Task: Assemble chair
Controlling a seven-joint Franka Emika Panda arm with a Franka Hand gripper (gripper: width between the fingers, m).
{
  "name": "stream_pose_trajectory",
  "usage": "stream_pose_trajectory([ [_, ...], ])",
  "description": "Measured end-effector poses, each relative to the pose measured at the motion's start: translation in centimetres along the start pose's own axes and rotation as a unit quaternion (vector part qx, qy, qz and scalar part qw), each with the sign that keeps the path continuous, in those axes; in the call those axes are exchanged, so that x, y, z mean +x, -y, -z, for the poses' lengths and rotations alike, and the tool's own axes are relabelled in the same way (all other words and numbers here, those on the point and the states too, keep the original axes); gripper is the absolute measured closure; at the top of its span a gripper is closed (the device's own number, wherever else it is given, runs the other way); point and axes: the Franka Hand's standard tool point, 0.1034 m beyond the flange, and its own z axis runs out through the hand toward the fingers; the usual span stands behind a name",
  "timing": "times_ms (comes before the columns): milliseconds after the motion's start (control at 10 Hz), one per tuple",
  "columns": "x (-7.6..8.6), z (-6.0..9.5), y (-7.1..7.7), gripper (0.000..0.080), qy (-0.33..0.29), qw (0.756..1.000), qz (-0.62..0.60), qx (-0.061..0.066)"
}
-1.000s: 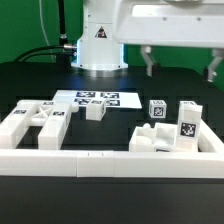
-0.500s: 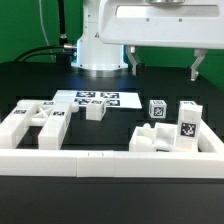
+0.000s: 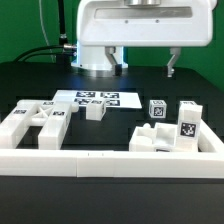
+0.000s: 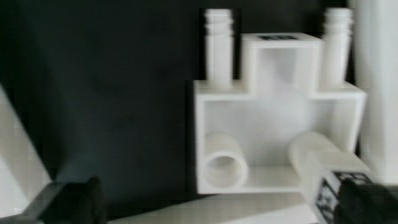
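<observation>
**Ext. view:** gripper hangs high over the table, at 1 to 2 o'clock from the marker board and just in front of the arm base. Fingers are spread wide, w/ nothing between them and touching nothing.

Chair isn't built. Chair pcs lie loose on the table inside the rail.
- Slab group: at 8 o'clock from the marker board, chunky white pcs w/ tags, packed together.
- Small block: at 6 o'clock from the board, just beside its near edge.
- Cube: at 3 o'clock from the board, tag facing the cam.
- Tall block: at 3 o'clock from the cube, near it.
- Low pc: at 6 o'clock from the cube, near the rail.

**Wrist view:** blurred. Cam looks down on one white peg pc lying on the dark table.
- Two ribbed pegs stick out of one end, w/ a tag between them.
- Two round stubs sit at the other end.
- A dark finger shows on either side of the stub end. The two are well apart and pinch nothing.
- Can't tell how far above the pc they are.
</observation>
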Motion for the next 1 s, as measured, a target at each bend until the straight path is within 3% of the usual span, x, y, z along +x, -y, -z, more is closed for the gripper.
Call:
stream_pose_trajectory([
  [400, 0.1, -0.3, -0.2, 0.015, -0.007, 1.0, 0.012, 0.0],
  [600, -2.6, -2.4, -4.1, 0.015, -0.017, 0.999, 0.043, -0.009],
  [800, -3.3, -3.4, -6.4, 0.015, -0.023, 0.998, 0.053, -0.017],
  [1000, -3.5, -3.7, -6.3, 0.015, -0.02, 0.998, 0.054, -0.018],
])
